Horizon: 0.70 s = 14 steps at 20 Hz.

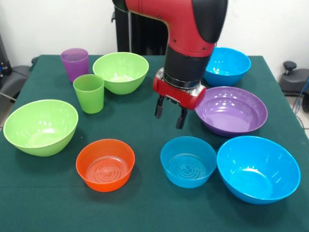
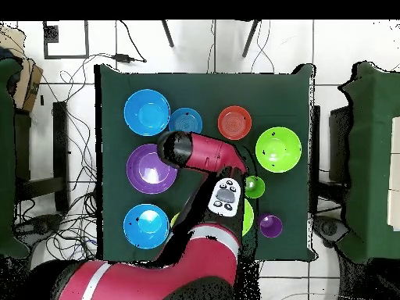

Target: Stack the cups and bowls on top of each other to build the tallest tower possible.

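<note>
Bowls [image 1: 105, 164] upright, empty | cups [image 1: 89, 93] empty | pincer [image 1: 170, 112] open, empty

Glossy plastic bowls [image 1: 106, 164] and seemingly translucent cups [image 1: 89, 93] sit on matt green cloth [image 1: 145, 208].

Dark green surface [image 1: 145, 203] on white tiled floor [image 2: 195, 47]. Cables [image 2: 74, 86] trail across the floor on one side. Chair legs [image 2: 168, 33] at the far edge.
</note>
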Tool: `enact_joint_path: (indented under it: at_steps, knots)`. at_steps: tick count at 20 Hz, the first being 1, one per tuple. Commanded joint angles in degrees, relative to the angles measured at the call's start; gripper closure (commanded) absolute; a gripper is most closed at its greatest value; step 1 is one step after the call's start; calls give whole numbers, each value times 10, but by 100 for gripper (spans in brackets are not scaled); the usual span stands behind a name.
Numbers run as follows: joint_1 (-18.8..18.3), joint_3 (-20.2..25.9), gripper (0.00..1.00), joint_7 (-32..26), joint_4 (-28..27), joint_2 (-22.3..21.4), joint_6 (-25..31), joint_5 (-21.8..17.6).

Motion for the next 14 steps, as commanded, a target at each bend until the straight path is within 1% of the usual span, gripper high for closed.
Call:
enact_joint_path:
  at_steps: [1,8,12,14]
  knots:
    - [9,22,0,104,-80,24,70,26]
    - [3,24,0,99,-114,51,68,39]
    - [6,23,0,100,-114,58,59,47]
    - [9,19,0,104,-121,69,52,49]
